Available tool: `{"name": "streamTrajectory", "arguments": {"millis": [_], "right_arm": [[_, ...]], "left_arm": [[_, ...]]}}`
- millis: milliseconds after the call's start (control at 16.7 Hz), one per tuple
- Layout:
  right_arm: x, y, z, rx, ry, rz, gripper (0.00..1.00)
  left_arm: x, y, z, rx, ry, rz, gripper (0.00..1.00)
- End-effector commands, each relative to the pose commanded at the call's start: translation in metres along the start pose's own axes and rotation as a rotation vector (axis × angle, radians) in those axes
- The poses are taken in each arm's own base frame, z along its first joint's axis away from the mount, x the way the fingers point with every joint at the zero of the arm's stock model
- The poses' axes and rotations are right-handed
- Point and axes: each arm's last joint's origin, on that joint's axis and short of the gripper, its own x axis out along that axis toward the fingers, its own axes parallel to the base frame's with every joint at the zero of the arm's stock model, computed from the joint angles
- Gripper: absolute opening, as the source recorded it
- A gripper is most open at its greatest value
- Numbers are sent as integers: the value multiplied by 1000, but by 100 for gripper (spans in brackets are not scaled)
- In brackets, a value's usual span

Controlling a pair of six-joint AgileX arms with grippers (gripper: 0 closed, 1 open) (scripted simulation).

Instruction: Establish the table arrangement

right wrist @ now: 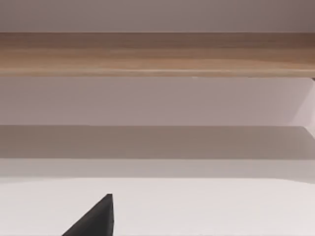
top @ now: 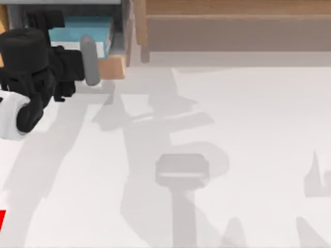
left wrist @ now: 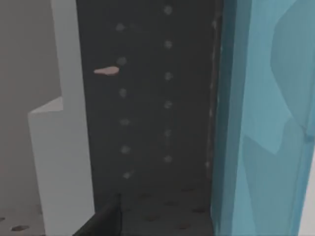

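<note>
The white worktop [top: 232, 129] spreads wide, left to right, under my arms' shadows. A long brown shelf [top: 232, 26] runs along its far edge. At far left, my left hand [top: 77, 64] reaches the light-wood drawer box [top: 116, 62], half hiding it; I cannot tell its fingers' state.

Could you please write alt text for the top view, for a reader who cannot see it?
The black left arm reaches to the grey handle of a light-wood drawer box at the broad white table's far left; a long brown wooden shelf spans the far edge.

Bright, even light — soft table [top: 248, 129] shadows
</note>
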Motion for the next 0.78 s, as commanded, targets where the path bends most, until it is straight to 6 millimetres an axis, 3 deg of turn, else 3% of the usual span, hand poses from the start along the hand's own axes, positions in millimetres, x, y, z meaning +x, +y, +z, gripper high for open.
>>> {"name": "streamTrajectory", "arguments": {"millis": [300, 780], "right_arm": [[0, 0, 0, 0, 0, 0, 100], [0, 0, 0, 0, 0, 0, 100]], "left_arm": [[-5, 0, 1, -2, 0, 4, 100], [-48, -13, 1, 1, -2, -1, 100]]}}
